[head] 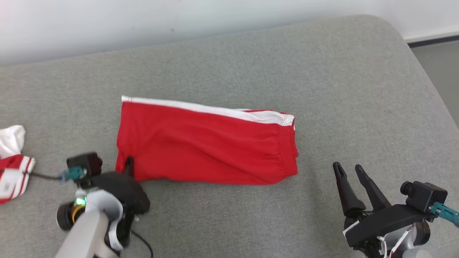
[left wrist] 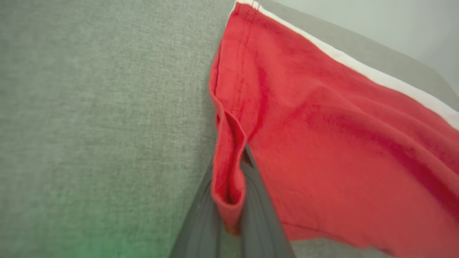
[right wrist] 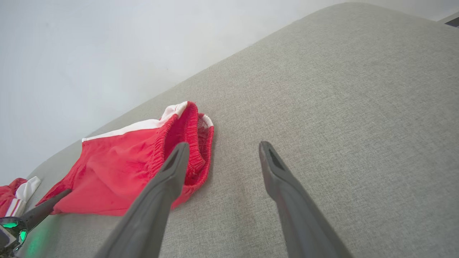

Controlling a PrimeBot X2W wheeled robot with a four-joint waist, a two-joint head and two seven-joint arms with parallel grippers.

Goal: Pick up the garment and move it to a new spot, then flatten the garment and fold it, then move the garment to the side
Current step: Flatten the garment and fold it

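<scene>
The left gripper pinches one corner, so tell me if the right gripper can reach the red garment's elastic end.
Probably yes: the right gripper is open, and only bare grey cushion lies between it and the red garment's elastic end.

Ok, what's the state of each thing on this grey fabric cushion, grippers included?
Red shorts with a white side stripe: lying flat, one hem corner pinched.
Left gripper: shut on the shorts' hem.
Right gripper: open, holding nothing.
Red-and-white garment: crumpled at the left edge, untouched.
</scene>
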